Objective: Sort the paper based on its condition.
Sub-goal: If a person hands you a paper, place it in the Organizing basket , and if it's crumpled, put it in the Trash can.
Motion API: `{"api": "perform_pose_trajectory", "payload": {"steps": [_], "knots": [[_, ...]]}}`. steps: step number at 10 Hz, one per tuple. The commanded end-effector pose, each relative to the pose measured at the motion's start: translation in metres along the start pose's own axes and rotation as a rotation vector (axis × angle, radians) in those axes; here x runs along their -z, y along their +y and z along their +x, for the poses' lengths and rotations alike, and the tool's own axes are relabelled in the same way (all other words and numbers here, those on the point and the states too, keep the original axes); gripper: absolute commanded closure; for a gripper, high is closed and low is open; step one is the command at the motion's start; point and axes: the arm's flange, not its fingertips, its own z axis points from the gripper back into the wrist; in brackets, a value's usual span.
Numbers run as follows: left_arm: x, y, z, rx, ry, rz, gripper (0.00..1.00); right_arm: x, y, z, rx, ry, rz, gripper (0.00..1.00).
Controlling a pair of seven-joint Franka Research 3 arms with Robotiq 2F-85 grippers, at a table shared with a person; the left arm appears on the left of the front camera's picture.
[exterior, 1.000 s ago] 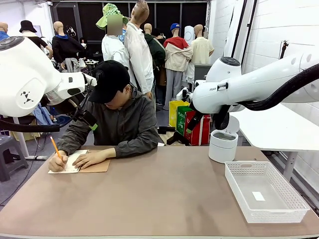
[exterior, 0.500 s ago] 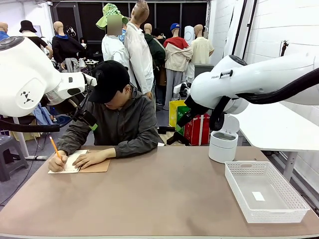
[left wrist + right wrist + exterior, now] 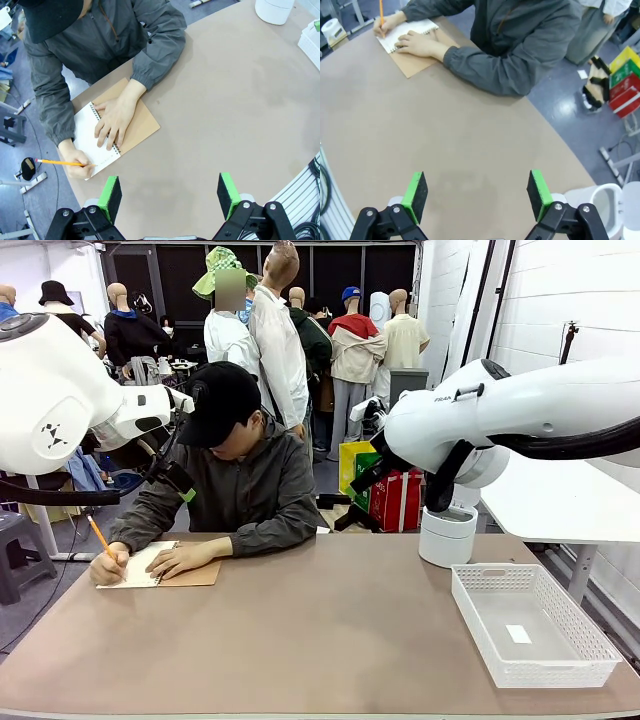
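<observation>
We see both tools spread wide above the table [image 3: 330,640], the left tool [image 3: 169,194] and the right tool [image 3: 477,195] gripping nothing. The paper [image 3: 140,568] lies on the notebook [image 3: 200,577] at the far left corner — under one flat hand [image 3: 185,558] and a writing hand [image 3: 108,570] with a pencil [image 3: 98,535].

**Browns and whites, flashes of green**

Dull brown right across the table [image 3: 330,640]. White on the paper [image 3: 87,137], warmer cardboard brown on the notebook [image 3: 145,122] cover, orange on the pencil [image 3: 60,162]. Over at the far side, black cap [image 3: 222,400], grey-green jacket [image 3: 262,490]. White again on the basket [image 3: 555,672], lattice-patterned walls, and on the bin [image 3: 447,535]. Black on left gripper [image 3: 170,195] and right gripper [image 3: 476,194], bright green pads [image 3: 110,192].
</observation>
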Motion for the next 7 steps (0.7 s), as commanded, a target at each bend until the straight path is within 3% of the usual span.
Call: {"api": "perform_pose_trajectory", "payload": {"steps": [1,7], "knots": [[-0.001,0.001,0.001,-0.001,0.001,0.000,0.00,-0.002,-0.001,-0.014,-0.034,-0.046,0.013,0.00],[-0.001,0.001,0.001,-0.001,0.001,0.000,0.00,-0.005,0.002,-0.001,-0.038,-0.024,0.015,0.00]]}}
